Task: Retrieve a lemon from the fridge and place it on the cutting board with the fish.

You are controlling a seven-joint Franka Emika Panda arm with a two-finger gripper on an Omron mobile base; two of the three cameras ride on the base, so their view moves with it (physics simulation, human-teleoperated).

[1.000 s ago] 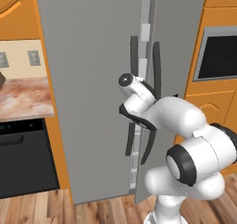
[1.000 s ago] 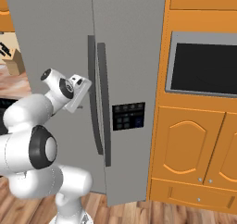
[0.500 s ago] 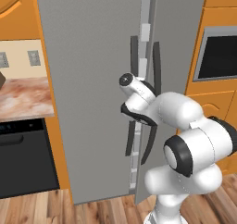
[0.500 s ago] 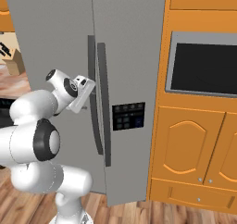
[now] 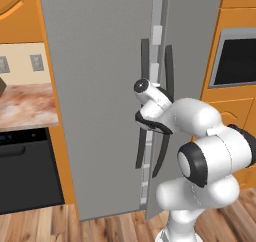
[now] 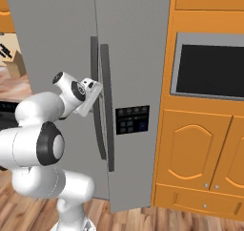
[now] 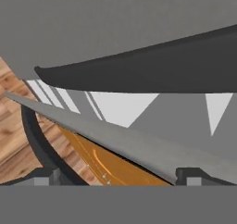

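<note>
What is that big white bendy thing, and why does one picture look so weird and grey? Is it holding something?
The white bendy thing is a robot arm. At its end sits a claw with two fingers, a bit like a crab's pincer. It stands in a pretend kitchen drawn by a computer.

Two pictures come from cameras riding behind the arm, one on its left and one on its right. Both look at the tall grey fridge with its long dark handles.

The weird picture comes from a camera on the claw itself. It is so close to the fridge that you see a dark handle stretched across, white strips through a gap between the doors, and a bit of wooden floor.

The claw is open wide and holds nothing. It looks like it is reaching for the gap between the doors, and one door seems to stand slightly ajar.
</note>
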